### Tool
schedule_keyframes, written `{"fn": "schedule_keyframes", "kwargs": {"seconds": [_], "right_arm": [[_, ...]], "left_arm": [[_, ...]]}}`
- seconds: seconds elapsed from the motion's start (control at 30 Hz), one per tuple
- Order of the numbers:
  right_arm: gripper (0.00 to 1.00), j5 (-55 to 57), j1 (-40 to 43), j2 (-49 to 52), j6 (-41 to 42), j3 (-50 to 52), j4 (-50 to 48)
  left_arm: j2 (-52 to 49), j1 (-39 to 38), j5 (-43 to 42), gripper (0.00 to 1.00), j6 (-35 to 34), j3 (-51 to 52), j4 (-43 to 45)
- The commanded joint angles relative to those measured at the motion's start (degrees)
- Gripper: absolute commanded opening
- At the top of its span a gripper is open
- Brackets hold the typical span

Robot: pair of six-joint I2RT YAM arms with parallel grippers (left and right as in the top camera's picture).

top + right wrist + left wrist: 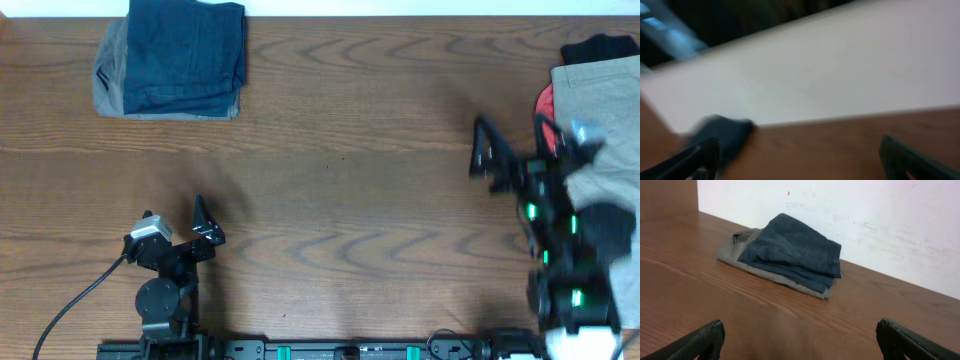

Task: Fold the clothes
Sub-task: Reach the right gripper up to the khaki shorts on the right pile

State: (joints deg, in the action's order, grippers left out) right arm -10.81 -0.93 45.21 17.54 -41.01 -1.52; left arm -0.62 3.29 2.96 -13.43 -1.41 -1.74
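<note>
- One pair of khaki trousers (600,92) lies at the table's (350,150) right edge, unfolded; its near part is hidden under the blurred right arm
- Two garments touch its far end: one black (600,47), one red (545,102)
- One folded stack sits at the far left corner, two pieces: blue denim jeans (795,250) on a grey garment (732,255)
- Two grippers: left gripper (800,332) has its fingers spread wide, nothing between them; right gripper (800,150) likewise apart, view smeared
</note>
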Motion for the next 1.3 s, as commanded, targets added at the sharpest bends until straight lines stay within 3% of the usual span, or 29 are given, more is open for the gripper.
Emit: {"fn": "schedule_keyframes", "kwargs": {"seconds": [0.0, 0.2, 0.4, 0.53, 0.7, 0.83, 1.27], "right_arm": [[0.99, 9.9, 0.5, 11.3, -9.7, -9.8, 6.0], [0.99, 28.8, 0.7, 33.7, -17.9, -28.2, 21.4], [0.99, 43.5, 2.8, 52.4, -18.9, -43.9, 36.9], [0.99, 48.6, 3.5, 57.4, -19.5, -46.9, 35.6], [0.99, 49.7, 5.4, 62.0, -28.3, -47.3, 29.6], [0.99, 54.8, 8.3, 67.6, -30.7, -50.4, 29.7], [0.98, 54.6, 11.6, 81.5, -31.1, -55.8, 30.2]], "left_arm": [[0.3, 0.3, 0.5, 0.98, 0.7, 1.2, -2.0], [0.3, 0.3, 0.5, 0.98, 0.7, 1.2, -2.0], [0.3, 0.3, 0.5, 0.98, 0.7, 1.2, -2.0], [0.3, 0.3, 0.5, 0.98, 0.7, 1.2, -2.0], [0.3, 0.3, 0.5, 0.98, 0.7, 1.2, -2.0], [0.3, 0.3, 0.5, 0.98, 0.7, 1.2, -2.0], [0.3, 0.3, 0.5, 0.98, 0.7, 1.2, -2.0]]}}
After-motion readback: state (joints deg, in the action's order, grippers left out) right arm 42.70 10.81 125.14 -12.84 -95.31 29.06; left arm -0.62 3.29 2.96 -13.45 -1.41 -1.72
